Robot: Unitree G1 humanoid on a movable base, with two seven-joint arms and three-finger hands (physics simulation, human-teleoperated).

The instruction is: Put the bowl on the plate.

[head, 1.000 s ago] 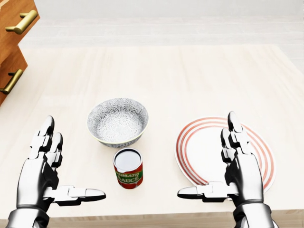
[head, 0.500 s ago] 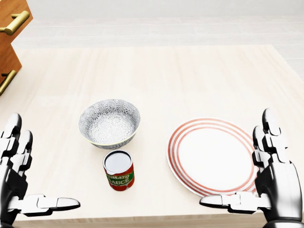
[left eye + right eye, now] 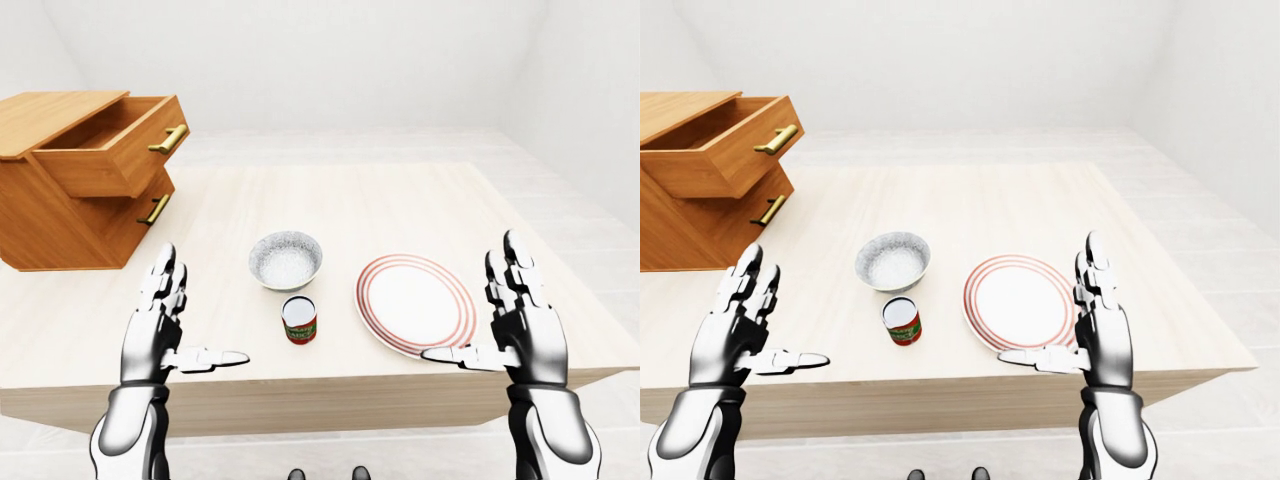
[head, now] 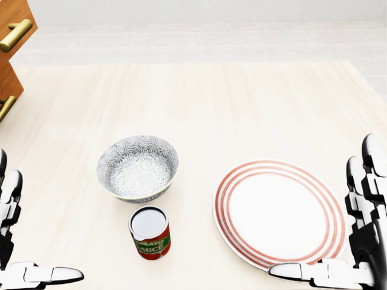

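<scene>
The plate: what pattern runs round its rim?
Red concentric rings on the white plate, clearest in the head view.

The pale wooden counter (image 4: 242,103) carries a patterned grey bowl (image 4: 138,167) left of centre in the head view, with a tomato sauce can (image 4: 149,232) upright just below it. A red-ringed plate (image 4: 280,212) lies to their right, apart from both. A wooden drawer chest (image 3: 80,180) stands at the counter's left end, its top drawer open.

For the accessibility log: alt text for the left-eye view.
A patterned bowl sits on a wooden table, left of a red-ringed plate, a tomato sauce can below the bowl. The left robot hand and right robot hand hover open; a wooden drawer cabinet stands upper left.
</scene>
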